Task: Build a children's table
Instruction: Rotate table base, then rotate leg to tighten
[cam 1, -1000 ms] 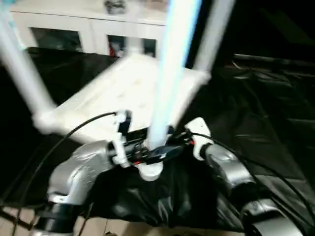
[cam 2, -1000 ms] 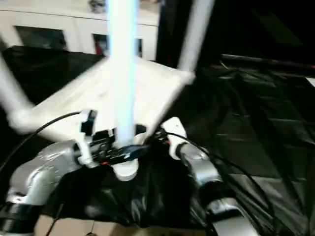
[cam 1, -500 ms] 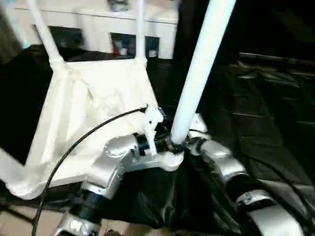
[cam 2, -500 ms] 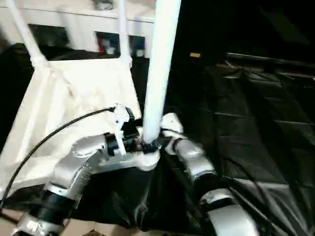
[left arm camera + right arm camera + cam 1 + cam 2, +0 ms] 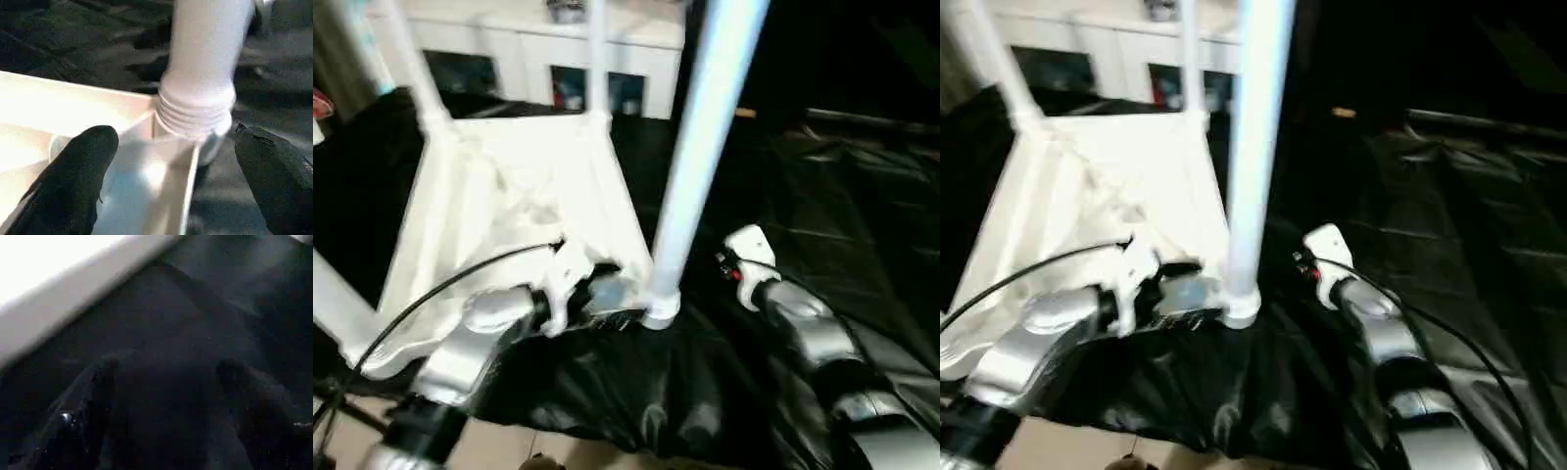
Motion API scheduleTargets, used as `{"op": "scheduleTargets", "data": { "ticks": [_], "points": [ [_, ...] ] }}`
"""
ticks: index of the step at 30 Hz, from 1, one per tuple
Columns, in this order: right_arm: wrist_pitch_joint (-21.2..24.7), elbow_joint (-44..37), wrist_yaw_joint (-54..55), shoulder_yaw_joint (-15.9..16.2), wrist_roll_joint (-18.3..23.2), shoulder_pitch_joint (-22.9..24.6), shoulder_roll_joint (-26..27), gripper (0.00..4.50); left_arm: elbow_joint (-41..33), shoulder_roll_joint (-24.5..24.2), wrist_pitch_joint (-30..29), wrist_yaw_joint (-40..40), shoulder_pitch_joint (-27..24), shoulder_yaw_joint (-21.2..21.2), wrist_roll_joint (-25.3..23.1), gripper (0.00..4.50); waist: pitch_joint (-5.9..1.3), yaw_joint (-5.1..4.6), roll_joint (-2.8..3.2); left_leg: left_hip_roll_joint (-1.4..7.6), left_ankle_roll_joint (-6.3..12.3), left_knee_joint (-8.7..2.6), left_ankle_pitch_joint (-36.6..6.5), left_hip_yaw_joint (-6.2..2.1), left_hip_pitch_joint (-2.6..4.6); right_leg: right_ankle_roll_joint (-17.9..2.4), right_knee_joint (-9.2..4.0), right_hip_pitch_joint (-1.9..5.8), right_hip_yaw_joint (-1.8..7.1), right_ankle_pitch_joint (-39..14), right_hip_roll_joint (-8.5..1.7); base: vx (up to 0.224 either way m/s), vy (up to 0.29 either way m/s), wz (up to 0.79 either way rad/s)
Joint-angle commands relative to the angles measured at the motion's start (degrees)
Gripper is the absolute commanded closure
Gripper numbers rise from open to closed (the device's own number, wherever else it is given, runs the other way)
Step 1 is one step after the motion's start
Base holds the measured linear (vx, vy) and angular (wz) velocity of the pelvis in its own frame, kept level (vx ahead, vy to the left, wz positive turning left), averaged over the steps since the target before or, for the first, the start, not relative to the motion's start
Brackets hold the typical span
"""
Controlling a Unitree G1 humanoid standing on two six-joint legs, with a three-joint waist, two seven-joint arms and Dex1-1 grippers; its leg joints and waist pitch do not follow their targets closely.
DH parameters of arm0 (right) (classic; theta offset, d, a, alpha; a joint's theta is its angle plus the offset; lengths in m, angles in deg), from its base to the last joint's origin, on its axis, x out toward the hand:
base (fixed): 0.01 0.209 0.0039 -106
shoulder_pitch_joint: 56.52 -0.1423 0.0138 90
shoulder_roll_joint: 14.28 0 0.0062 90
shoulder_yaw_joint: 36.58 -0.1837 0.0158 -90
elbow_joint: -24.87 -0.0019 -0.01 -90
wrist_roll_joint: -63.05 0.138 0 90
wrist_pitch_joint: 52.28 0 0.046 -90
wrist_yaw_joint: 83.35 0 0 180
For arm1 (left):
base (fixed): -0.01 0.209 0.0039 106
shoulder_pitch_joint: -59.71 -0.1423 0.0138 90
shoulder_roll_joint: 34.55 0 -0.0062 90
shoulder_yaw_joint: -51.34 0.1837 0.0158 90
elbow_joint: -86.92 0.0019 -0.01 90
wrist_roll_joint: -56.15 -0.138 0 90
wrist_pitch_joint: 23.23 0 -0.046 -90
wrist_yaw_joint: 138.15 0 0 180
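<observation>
Left wrist view: the left tool [image 5: 171,186], two rounded black fingers [image 5: 73,181] spread wide, sits at a corner of the white plastic table [image 5: 509,196], upside down on crinkled black sheeting [image 5: 636,392]. A smooth tubular leg [image 5: 203,63] rises from its ribbed socket, top cut off. The right tool [image 5: 171,411], also spread, hovers beside over the sheeting, holding nothing. A white cabinet [image 5: 538,49] stands behind.

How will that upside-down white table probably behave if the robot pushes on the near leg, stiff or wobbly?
Probably fairly stiff: the near leg sits in its corner socket on the ribbed tabletop. It looks like hollow plastic, so likely light. On the glossy black sheet it may slide instead of tipping.
</observation>
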Motion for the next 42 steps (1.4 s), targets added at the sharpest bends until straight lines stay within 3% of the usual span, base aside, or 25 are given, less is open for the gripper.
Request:
{"op": "scheduleTargets", "data": {
  "ticks": [1,3,5,6,10,15,25,29,34,38,40,42],
  "points": [
    [1.86,-6.04,-5.29,0.67,1.64,2.03,-2.97,0.88,-0.01,-1.14,0.86,1.13,1.08,1.06,-1.88,0.43,-3.59,0.15,0.48,0.93,1.57,-4.33,-17.9,0.23,0.46,-9.02,-4.69,2.89,2.22,-15.89,-2.0,0.0,0.0,0.0],
    [2.69,-10.65,-7.76,1.06,2.33,4.08,-5.39,0.88,0.98,-1.82,0.85,1.35,1.77,1.38,-2.65,0.7,-3.64,0.48,0.51,0.85,1.56,-4.32,-16.92,0.24,0.36,-9.09,-4.62,3.01,2.24,-15.42,-2.08,0.0,0.0,0.0],
    [3.46,-14.66,-9.63,0.88,2.95,5.92,-7.96,0.88,1.83,-2.16,0.17,2.03,2.6,1.68,-2.93,0.82,-3.61,0.89,0.48,0.79,1.67,-4.16,-17.19,0.46,0.82,-8.68,-4.9,2.71,2.36,-15.79,-1.98,0.0,0.0,0.0],
    [3.91,-16.01,-10.19,0.72,3.15,6.59,-8.85,0.88,1.85,-2.16,-0.16,2.31,2.85,1.71,-2.82,0.82,-3.58,0.91,0.42,0.73,1.58,-4.27,-16.88,0.33,0.46,-8.5,-4.89,3.08,2.32,-16.24,-2.03,0.0,0.0,0.0],
    [6.13,-21.33,-11.84,-0.13,3.52,9.22,-10.75,0.88,0.97,-2.2,-1.82,2.77,2.94,2.29,-2.79,1.2,-3.49,0.74,0.24,0.7,1.31,-4.33,-17.12,0.22,0.14,-7.91,-5.06,3.15,2.21,-18.35,-2.15,0.0,0.0,0.0],
    [11.22,-29.56,-15.65,0.53,6.52,13.6,-13.68,0.88,0.24,-2.19,-3.82,2.37,2.14,3.87,-3.98,1.45,-3.45,0.86,-0.02,0.9,1.8,-4.37,-17.38,0.11,0.21,-7.04,-5.29,3.0,2.22,-20.2,-2.19,0.0,0.0,0.0],
    [16.07,-35.24,-18.31,0.43,8.16,16.2,-15.89,0.04,-0.87,-3.55,-8.07,1.29,1.31,3.56,-4.85,2.34,-3.46,0.7,-0.21,0.77,1.82,-4.26,-16.76,0.11,0.06,-6.58,-5.43,2.95,2.1,-21.15,-2.2,0.0,0.0,0.0],
    [17.62,-36.99,-18.55,0.57,8.78,16.75,-16.23,0.0,-1.83,-5.07,-9.71,3.34,1.31,3.74,-4.54,2.59,-3.4,0.62,-0.28,0.73,1.66,-4.32,-16.98,0.08,0.04,-5.76,-5.58,2.89,2.08,-23.23,-2.28,0.0,0.0,0.0],
    [18.67,-37.99,-18.74,0.74,8.83,17.04,-16.66,0.0,-3.9,-7.28,-12.23,6.33,0.66,5.53,-4.56,2.95,-3.37,0.6,-0.03,0.87,1.42,-4.41,-17.76,0.05,0.3,-6.51,-5.53,2.68,2.12,-22.4,-2.2,0.0,0.0,0.0],
    [19.34,-38.78,-18.71,0.8,8.69,17.09,-16.89,0.0,-2.1,-7.47,-10.05,5.59,1.13,6.31,-6.5,3.28,-3.41,0.53,0.11,0.82,1.3,-4.39,-17.72,0.07,0.31,-6.94,-5.46,2.83,2.12,-20.83,-2.14,0.0,0.0,0.0],
    [19.5,-39.01,-18.67,0.92,8.62,17.11,-16.89,0.0,-1.56,-7.68,-9.38,5.6,1.28,6.54,-6.99,3.42,-3.35,0.53,0.05,0.73,1.32,-4.4,-18.25,0.08,0.35,-6.2,-5.73,2.82,2.09,-22.48,-2.16,0.0,0.0,0.0],
    [19.92,-39.82,-18.73,1.12,8.8,17.42,-17.05,0.0,-0.52,-7.38,-8.64,4.75,1.87,6.66,-7.87,3.55,-3.3,0.54,0.41,0.78,1.03,-4.47,-19.03,0.02,0.58,-5.63,-5.94,2.69,2.07,-24.24,-2.26,0.0,0.0,0.0]
  ]
}}
